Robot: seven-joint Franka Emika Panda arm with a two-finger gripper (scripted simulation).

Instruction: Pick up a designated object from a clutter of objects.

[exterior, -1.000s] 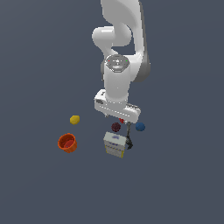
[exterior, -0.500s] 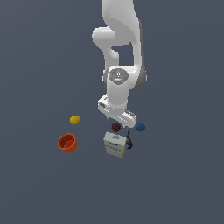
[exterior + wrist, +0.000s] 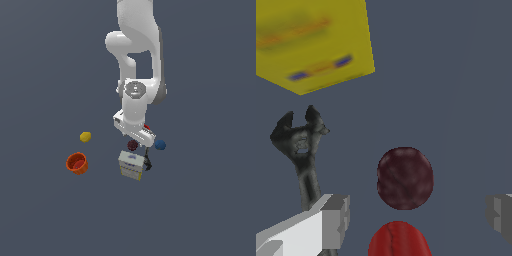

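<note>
Beside the white box (image 3: 132,165), going left to right, sit the orange cup, the yellow ball (image 3: 85,136), the maroon ball (image 3: 405,177) and the blue ball (image 3: 160,145); the end effector (image 3: 418,215) straddles the maroon ball, fingers apart.

Smooth, shiny white plastic on the arm (image 3: 134,40). Matt grey pads on the gripper (image 3: 418,215) fingers (image 3: 336,220). Mottled, dull, slightly rough skin on the maroon ball (image 3: 405,177). Dark, dull metal on the wrench (image 3: 301,150). Flat yellow card with blurry print on the box (image 3: 316,42). Smooth, plain red on the red cup (image 3: 399,241). Even, matt grey bench (image 3: 50,75).
</note>
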